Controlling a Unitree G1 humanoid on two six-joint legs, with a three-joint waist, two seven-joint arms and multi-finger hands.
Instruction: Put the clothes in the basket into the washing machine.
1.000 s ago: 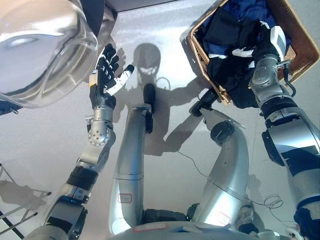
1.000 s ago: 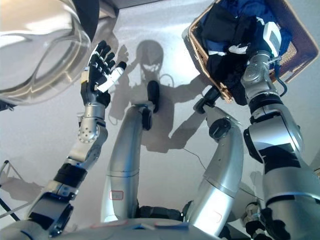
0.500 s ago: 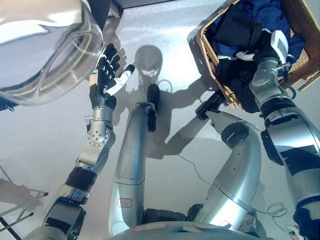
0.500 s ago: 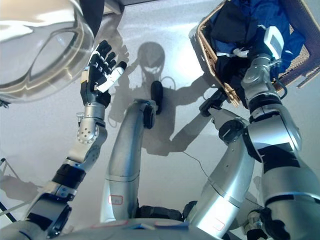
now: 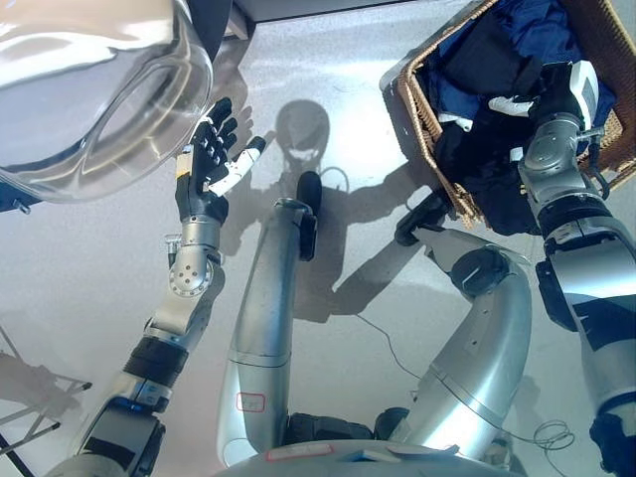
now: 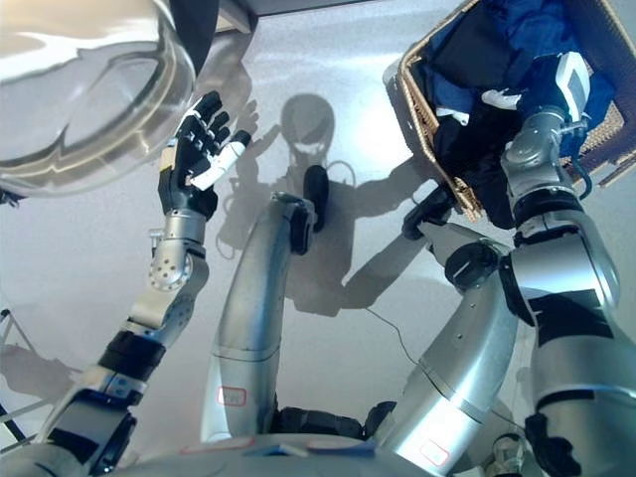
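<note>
Several dark garments, the clothes [image 5: 497, 109], lie heaped in a woven wicker basket [image 5: 422, 104] on the grey floor [image 5: 89, 258], with black pieces on top and a blue one at the basket's far side; one black piece hangs over the near rim. The right hand [image 5: 542, 94] reaches into the basket from its near edge and rests among the black cloth. Its white-tipped fingers [image 5: 509, 102] lie against the fabric, but whether they are curled round it cannot be told. Well apart from the basket, across the floor, the washing machine's round glass door [image 5: 94, 94] stands swung out. Just beside that door, on the side toward the basket, the left hand [image 5: 209, 164] is raised with its fingers [image 5: 216, 127] straight and spread, holding nothing.
</note>
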